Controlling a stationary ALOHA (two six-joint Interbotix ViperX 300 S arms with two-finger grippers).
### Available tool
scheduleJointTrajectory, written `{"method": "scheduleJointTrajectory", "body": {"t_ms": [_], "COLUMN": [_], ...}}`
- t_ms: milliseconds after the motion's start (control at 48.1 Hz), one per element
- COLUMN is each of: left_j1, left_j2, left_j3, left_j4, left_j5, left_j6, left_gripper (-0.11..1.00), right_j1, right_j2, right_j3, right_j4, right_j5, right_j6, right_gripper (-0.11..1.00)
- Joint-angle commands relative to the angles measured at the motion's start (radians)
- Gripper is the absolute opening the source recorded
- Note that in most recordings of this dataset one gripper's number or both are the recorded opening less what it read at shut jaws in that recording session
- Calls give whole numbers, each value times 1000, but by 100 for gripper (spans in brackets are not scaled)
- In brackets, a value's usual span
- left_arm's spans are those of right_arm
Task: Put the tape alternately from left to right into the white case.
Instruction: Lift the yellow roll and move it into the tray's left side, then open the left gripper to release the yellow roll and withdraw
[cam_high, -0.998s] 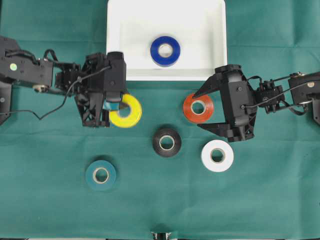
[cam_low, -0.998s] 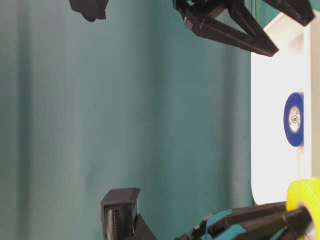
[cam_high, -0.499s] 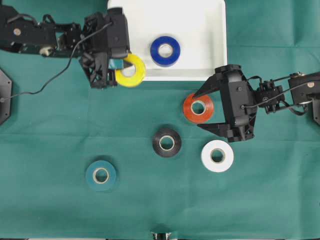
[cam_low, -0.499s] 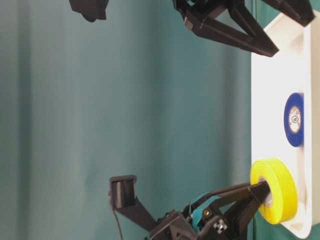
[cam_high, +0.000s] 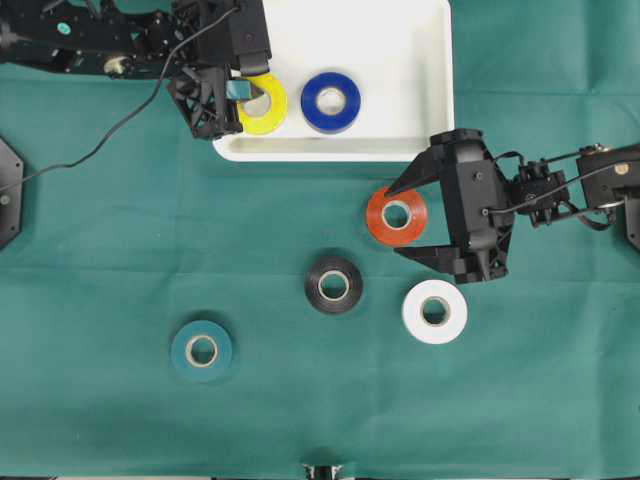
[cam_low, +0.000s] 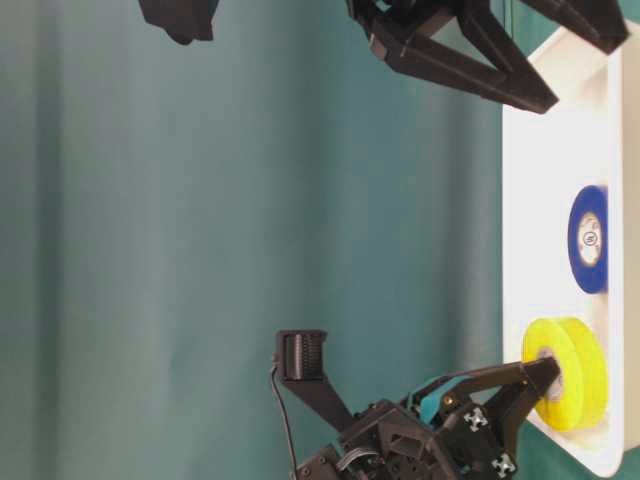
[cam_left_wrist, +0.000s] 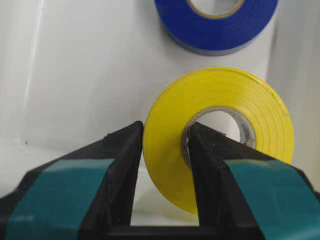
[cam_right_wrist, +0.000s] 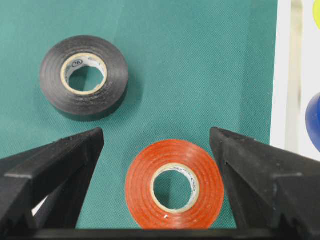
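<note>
My left gripper (cam_high: 250, 95) (cam_left_wrist: 165, 134) is shut on the yellow tape (cam_high: 262, 118) (cam_left_wrist: 260, 115) (cam_low: 565, 373). One finger is through the core and the other is against the outer wall. It holds the roll inside the white case (cam_high: 400, 50) (cam_low: 550, 150), at the left, beside the blue tape (cam_high: 331, 84) (cam_left_wrist: 215, 30) lying on the case floor. My right gripper (cam_high: 393, 221) (cam_right_wrist: 156, 134) stands open with a finger on each side of the red tape (cam_high: 380, 216) (cam_right_wrist: 137, 185), which lies flat on the cloth.
On the green cloth lie the black tape (cam_high: 334, 265) (cam_right_wrist: 55, 85), the white tape (cam_high: 415, 312) and the teal tape (cam_high: 182, 350). The case's front rim (cam_high: 330, 155) runs just above the right gripper.
My left arm carried the yellow tape from the cloth up over the case's rim and in beside the blue roll. The right gripper and the other rolls stayed put.
</note>
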Motion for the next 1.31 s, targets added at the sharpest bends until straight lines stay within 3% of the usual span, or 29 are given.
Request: {"method": "scheduleJointTrajectory", "body": {"t_ms": [0,478,707,790,1289], "left_j1": [5,5,5,5,5], "left_j2": [-11,-9,-9,-9,-12], "left_j3": [-25,-26,-26,-26,-23], "left_j4": [2,2,2,2,2], "left_j5": [-9,-9,-9,-11,-9], "left_j6": [2,2,-2,-2,-2], "left_gripper": [27,28,88,99,100], "right_j1": [0,0,0,0,0], "right_j2": [-9,-9,-9,-9,-9], "right_j3": [-8,-6,-6,-6,-6], "right_j4": [2,2,2,2,2], "right_j5": [-11,-11,-11,-11,-11], "right_j6": [3,3,3,3,3], "right_gripper": [80,80,80,80,80]}}
